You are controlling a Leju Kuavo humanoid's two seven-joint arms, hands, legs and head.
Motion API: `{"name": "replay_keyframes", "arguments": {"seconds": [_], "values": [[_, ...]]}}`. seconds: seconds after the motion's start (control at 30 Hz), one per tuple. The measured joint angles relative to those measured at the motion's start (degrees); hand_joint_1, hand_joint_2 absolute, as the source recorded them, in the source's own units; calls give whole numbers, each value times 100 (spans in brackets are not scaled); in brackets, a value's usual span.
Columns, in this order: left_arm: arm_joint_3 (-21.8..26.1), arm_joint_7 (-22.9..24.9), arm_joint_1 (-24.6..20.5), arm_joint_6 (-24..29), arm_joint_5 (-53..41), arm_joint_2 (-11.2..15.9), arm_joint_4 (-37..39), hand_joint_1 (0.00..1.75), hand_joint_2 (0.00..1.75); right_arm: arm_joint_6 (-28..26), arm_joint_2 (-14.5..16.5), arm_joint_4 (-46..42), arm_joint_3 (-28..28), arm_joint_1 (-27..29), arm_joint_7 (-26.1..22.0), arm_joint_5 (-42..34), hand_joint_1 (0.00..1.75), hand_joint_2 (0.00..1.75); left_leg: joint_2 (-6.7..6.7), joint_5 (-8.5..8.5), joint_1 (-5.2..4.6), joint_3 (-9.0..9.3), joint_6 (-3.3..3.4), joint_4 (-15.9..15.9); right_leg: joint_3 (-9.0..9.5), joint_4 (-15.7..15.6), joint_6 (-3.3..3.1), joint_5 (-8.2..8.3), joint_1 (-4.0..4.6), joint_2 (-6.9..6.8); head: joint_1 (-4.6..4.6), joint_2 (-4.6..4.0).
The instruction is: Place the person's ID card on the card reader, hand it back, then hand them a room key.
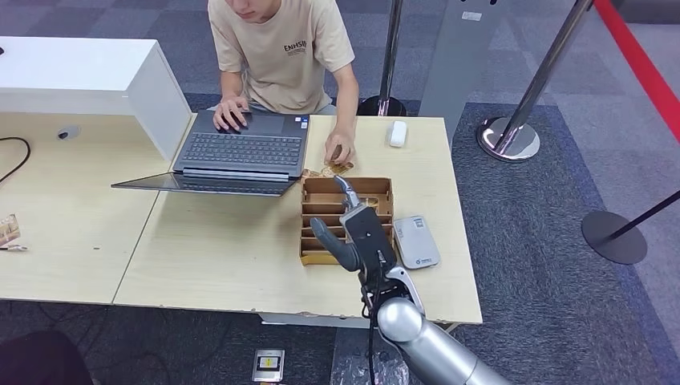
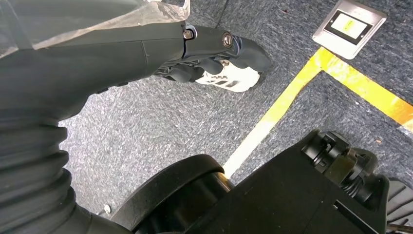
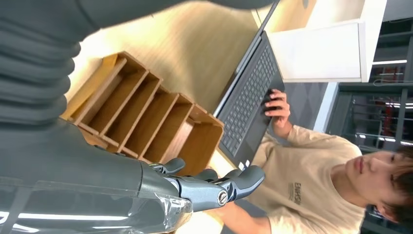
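Head view is showing the light wooden desk [image 1: 224, 257], with a person in a beige T-shirt [image 1: 281, 48] sitting behind an open grey laptop [image 1: 240, 148]. The right hand [image 1: 357, 233] is hovering over the brown wooden compartment box [image 1: 321, 196], fingers spread, holding nothing. Just beside the box the grey flat card reader [image 1: 415, 241] is lying. The person's hand [image 1: 341, 150] is holding something small; whether it is the card I cannot tell. The left hand [image 2: 214, 58] is hanging over the floor, fingers curled.

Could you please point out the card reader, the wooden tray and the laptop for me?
card reader [image 1: 416, 241], head view, middle of its grey top face.
wooden tray [image 1: 370, 186], head view, far compartment's floor.
laptop [image 1: 243, 149], head view, centre of the keyboard.
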Motion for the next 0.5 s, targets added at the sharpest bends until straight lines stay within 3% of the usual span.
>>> {"name": "replay_keyframes", "arguments": {"seconds": [0.5], "values": [[2, -26, 32, 18, -7, 23, 0, 0, 175, -72, -74, -70, 3, 105, 54, 129, 0, 175, 0, 0, 0, 1, 0, 0, 0, 0, 0, 0, 0, 0, -1, 0]]}}
